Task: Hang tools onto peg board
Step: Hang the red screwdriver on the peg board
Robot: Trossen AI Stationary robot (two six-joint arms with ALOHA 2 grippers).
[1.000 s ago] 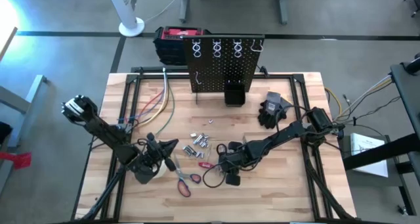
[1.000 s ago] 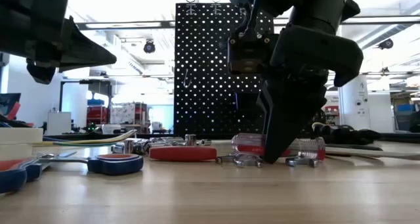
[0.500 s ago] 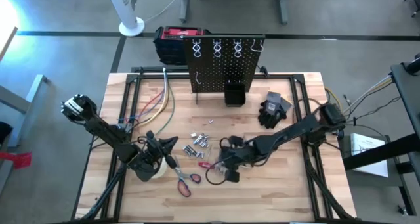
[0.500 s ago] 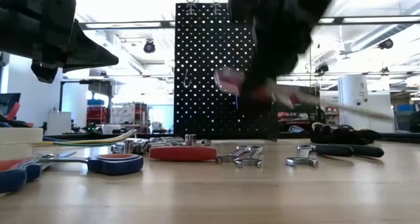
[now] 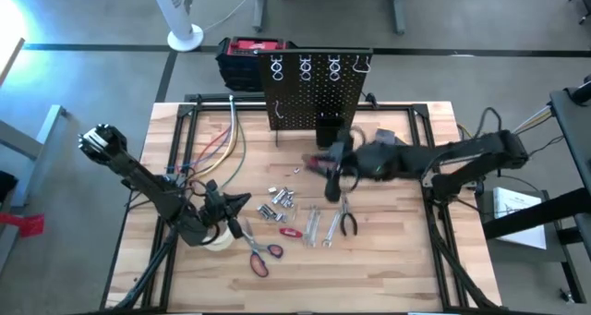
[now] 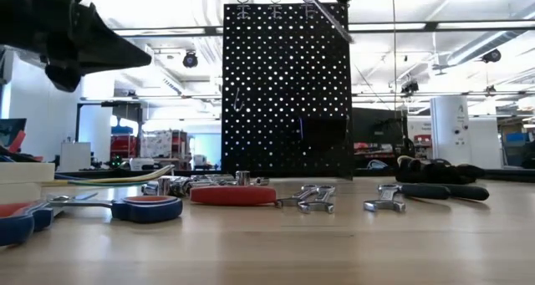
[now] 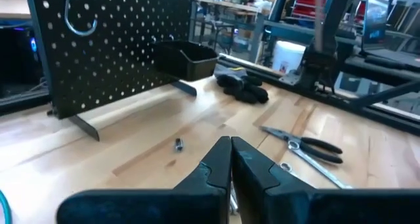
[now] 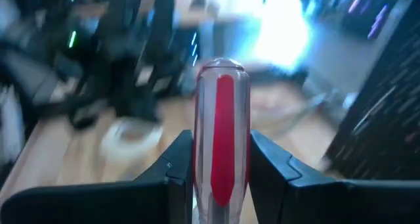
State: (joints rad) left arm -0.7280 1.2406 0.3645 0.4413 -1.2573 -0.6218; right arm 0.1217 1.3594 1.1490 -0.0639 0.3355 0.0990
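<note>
My right gripper (image 5: 325,161) hangs high in front of the peg board (image 5: 319,91), shut on a red-handled screwdriver (image 8: 222,138). In the low view the screwdriver's thin shaft (image 6: 332,16) slants across the top of the peg board (image 6: 287,89). Red-handled scissors (image 5: 261,254), black-handled pliers (image 5: 348,222), wrenches (image 5: 314,227), sockets (image 5: 282,202) and a small red tool (image 5: 290,231) lie flat on the table. My left gripper (image 7: 231,144) is shut and empty, hovering at the front left (image 5: 240,204) above a white tape roll (image 5: 218,240). My right gripper pinches the screwdriver's red and clear handle (image 8: 222,178) between its two fingers (image 8: 177,168), one on each side. The handle lies along the fingers, and its rounded end (image 8: 222,69) sticks out past the tips. The fingers come about level from the table's right. The screwdriver is lifted clear.
A small black bin (image 5: 329,130) sits at the peg board's foot, with a black glove (image 5: 386,147) to its right under my right arm. A red-and-black toolbox (image 5: 245,61) stands behind the board. Coloured cables (image 5: 222,144) run along the table's left.
My right gripper has risen from the table's front middle with the screwdriver and swung toward the far edge and the peg board, tipping from pointing down to about level. The pliers and wrenches that the arm covered now show. My left gripper has risen slightly.
</note>
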